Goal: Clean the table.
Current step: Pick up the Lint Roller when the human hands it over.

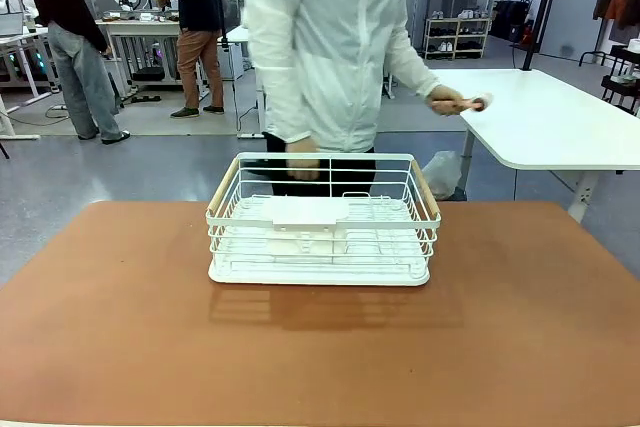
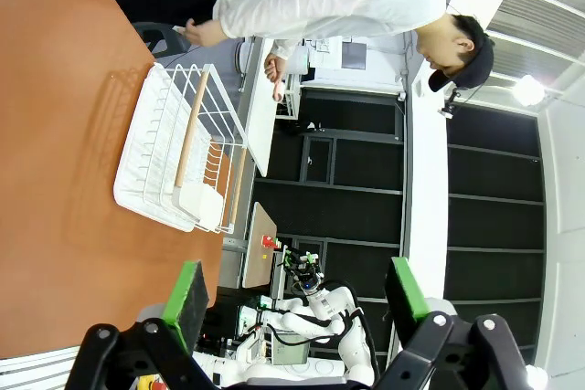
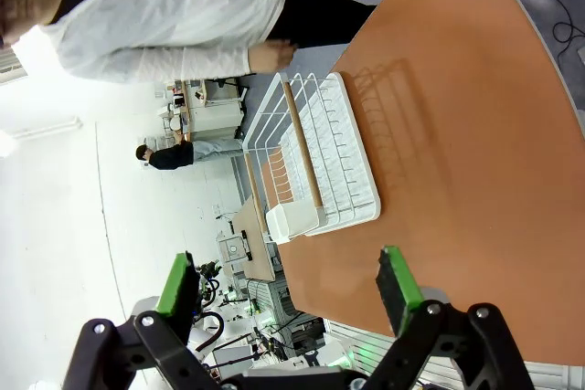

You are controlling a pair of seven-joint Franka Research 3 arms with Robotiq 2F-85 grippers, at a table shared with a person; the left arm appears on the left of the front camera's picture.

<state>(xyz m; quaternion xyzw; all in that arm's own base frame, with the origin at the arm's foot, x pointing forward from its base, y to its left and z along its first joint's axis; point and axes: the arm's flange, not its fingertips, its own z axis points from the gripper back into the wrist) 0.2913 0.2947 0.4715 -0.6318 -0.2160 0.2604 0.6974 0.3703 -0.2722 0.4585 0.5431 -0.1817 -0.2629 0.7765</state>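
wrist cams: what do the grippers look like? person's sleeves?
Same build: left gripper and right gripper have black linkage bodies with round pivot joints, and fingers faced with green pads. The person wears a white long-sleeved jacket over dark clothing.

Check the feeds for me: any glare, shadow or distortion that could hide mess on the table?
Front view: sharp and evenly lit, the basket casting a soft shadow toward the camera on the table. Left wrist view: rolled sideways, wide-angle bend in the background, a lamp flaring bright. Right wrist view: also rolled, background beside the person washed out white.
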